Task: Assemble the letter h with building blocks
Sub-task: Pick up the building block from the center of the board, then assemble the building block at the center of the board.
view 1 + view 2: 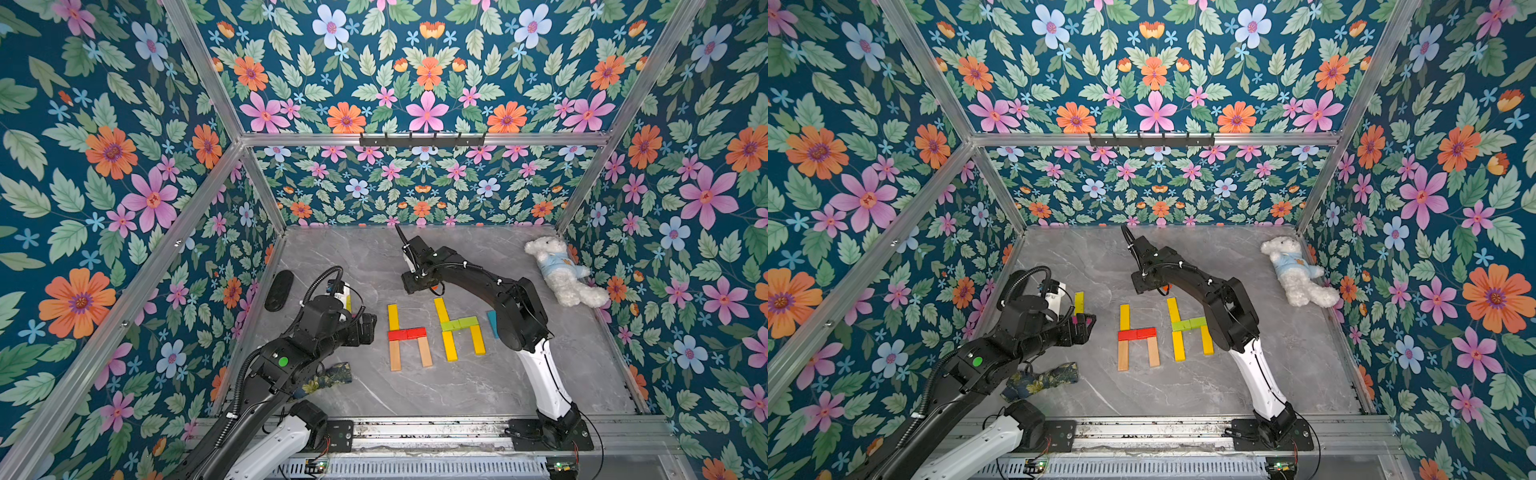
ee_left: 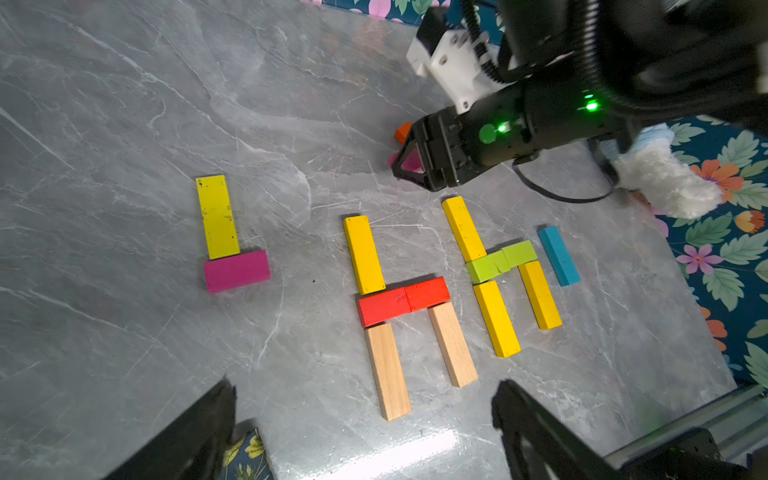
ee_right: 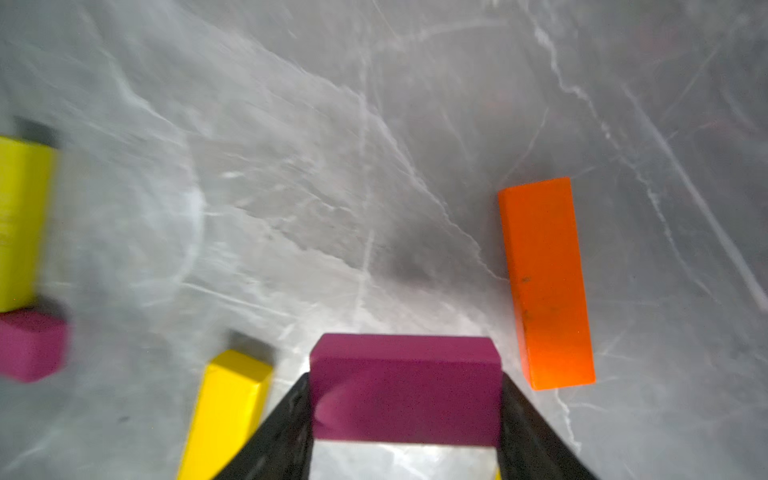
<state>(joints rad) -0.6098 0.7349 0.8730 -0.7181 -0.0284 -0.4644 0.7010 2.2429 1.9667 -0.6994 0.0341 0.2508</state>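
Right claw (image 3: 405, 380) grips a magenta block (image 3: 405, 399), left claw (image 2: 361, 386) gapes empty; red-barred h (image 1: 407, 333) and lime-barred h (image 1: 459, 323) lie finished on the bench (image 1: 457, 386), a third h (image 2: 235, 270) seemingly barely begun.

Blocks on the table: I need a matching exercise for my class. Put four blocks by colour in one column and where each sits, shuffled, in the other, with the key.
Blocks
1. red blocks
2. lime blocks
3. blue block
4. magenta block

Places
A. between the right gripper's fingers
B. crossbar touching two wood bars
C. crossbar with yellow bars only
D. lying alone beside a yellow bar

Pairs: 1-B, 2-C, 3-D, 4-A
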